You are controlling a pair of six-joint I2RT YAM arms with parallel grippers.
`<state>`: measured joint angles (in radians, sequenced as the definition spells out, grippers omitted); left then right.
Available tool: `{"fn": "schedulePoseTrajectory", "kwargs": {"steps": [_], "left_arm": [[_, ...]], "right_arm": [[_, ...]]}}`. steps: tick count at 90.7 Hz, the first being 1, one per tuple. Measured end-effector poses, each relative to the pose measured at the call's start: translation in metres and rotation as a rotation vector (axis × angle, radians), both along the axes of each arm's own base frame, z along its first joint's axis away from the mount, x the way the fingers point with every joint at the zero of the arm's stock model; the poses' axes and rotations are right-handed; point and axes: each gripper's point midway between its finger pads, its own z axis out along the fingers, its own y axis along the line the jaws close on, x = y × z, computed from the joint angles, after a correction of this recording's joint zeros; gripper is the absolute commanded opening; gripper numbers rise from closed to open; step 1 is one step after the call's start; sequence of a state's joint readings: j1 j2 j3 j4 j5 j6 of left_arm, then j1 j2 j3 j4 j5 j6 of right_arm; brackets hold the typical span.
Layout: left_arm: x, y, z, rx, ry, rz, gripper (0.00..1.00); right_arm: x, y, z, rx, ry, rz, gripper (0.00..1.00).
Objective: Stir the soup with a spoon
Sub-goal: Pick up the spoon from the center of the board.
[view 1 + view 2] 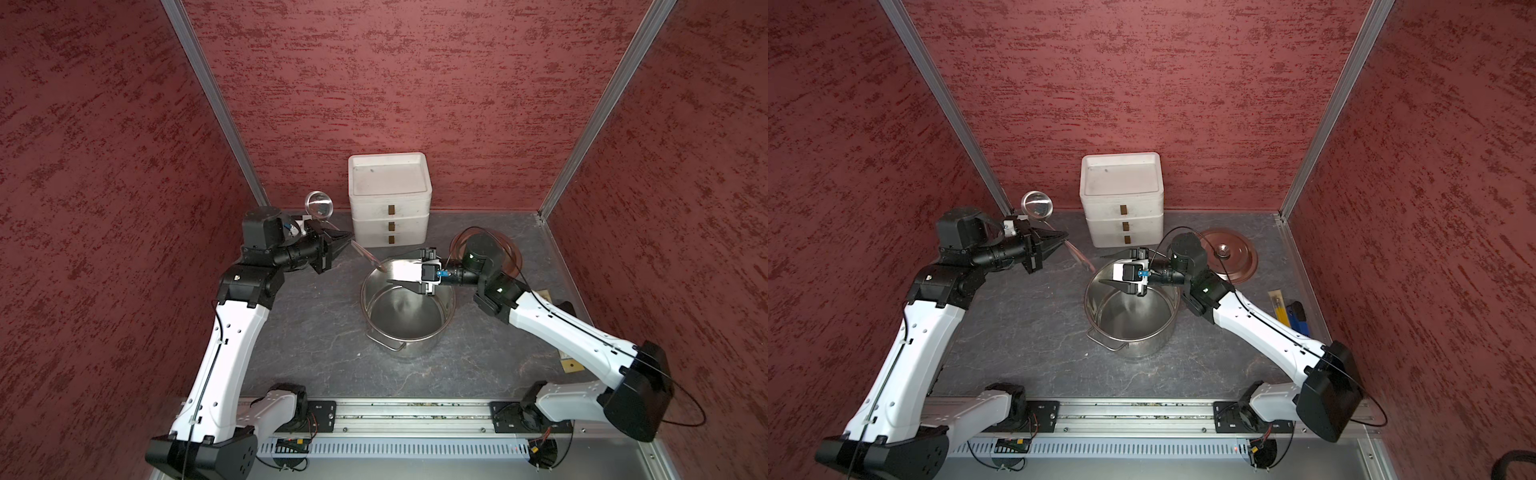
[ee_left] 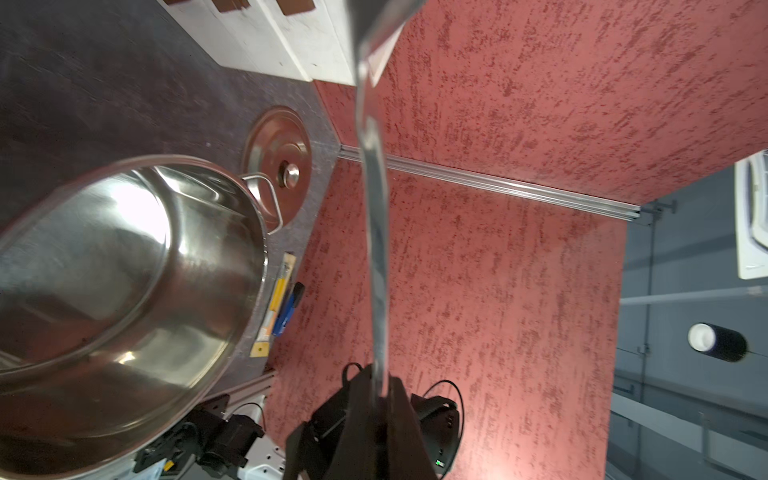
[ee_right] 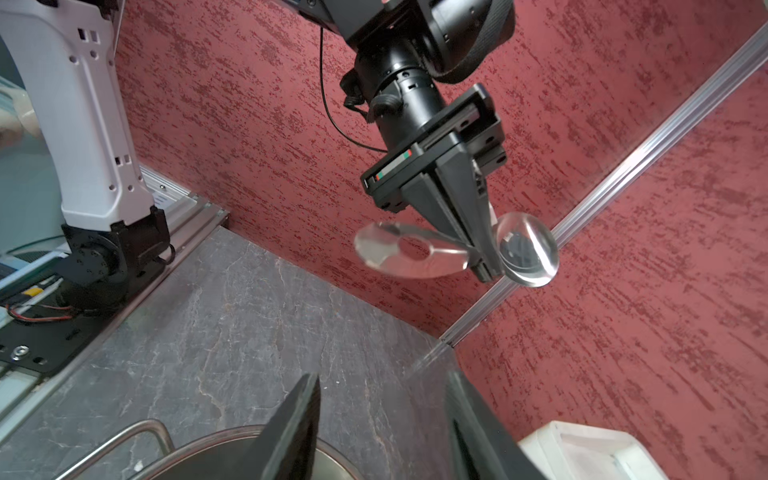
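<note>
Red textured walls, grey slate tabletop (image 1: 316,332), steel pot (image 1: 415,351) at centre. Left arm is bent at the elbow with the forearm level, reaching in from the left of the frame. The left gripper (image 1: 347,240) is clamped tight on the spoon (image 1: 319,204) handle — round bowl up behind it at upper left, handle slanting down to end near the pot's far-left rim; contact unclear. Right arm extends from lower right, wrist level. The right gripper (image 1: 395,269) hovers over the pot's far rim — jaws roughly half apart, nothing between them.
</note>
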<state>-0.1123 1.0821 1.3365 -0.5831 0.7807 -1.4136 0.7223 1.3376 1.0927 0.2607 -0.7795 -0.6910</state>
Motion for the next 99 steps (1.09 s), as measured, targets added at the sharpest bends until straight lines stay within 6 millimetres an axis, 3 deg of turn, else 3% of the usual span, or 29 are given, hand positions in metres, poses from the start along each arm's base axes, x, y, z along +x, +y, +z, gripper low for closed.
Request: {"fn": "schedulePoseTrajectory", "kwargs": {"steps": [20, 34, 45, 53, 71, 93, 96, 98, 99], "left_arm": [[-0.013, -0.018, 0.013, -0.078, 0.023, -0.055, 0.0], [-0.015, -0.021, 0.009, -0.102, 0.045, -0.063, 0.0], [-0.014, -0.021, 0.004, -0.111, 0.063, -0.062, 0.0], [-0.013, -0.022, 0.006, -0.117, 0.056, -0.066, 0.0], [-0.016, -0.024, 0.009, -0.126, 0.044, -0.085, 0.0], [-0.017, -0.025, 0.009, -0.144, 0.065, -0.091, 0.0], [-0.017, -0.025, 0.008, -0.145, 0.068, -0.092, 0.03], [-0.016, -0.025, 0.008, -0.147, 0.074, -0.092, 0.06], [-0.016, -0.025, 0.008, -0.147, 0.076, -0.093, 0.08]], "right_arm": [[-0.001, 0.002, 0.035, 0.094, -0.133, -0.001, 0.51], [-0.006, 0.001, 0.058, 0.176, -0.188, 0.009, 0.5], [-0.017, 0.004, 0.066, 0.188, -0.221, 0.049, 0.49], [-0.028, 0.008, 0.07, 0.187, -0.243, 0.087, 0.44], [-0.041, 0.013, 0.073, 0.169, -0.26, 0.138, 0.17], [-0.041, 0.016, 0.076, 0.168, -0.284, 0.14, 0.14], [-0.041, 0.016, 0.076, 0.169, -0.287, 0.139, 0.1], [-0.04, 0.016, 0.078, 0.173, -0.291, 0.135, 0.0], [-0.039, 0.016, 0.079, 0.177, -0.301, 0.13, 0.0]]}}
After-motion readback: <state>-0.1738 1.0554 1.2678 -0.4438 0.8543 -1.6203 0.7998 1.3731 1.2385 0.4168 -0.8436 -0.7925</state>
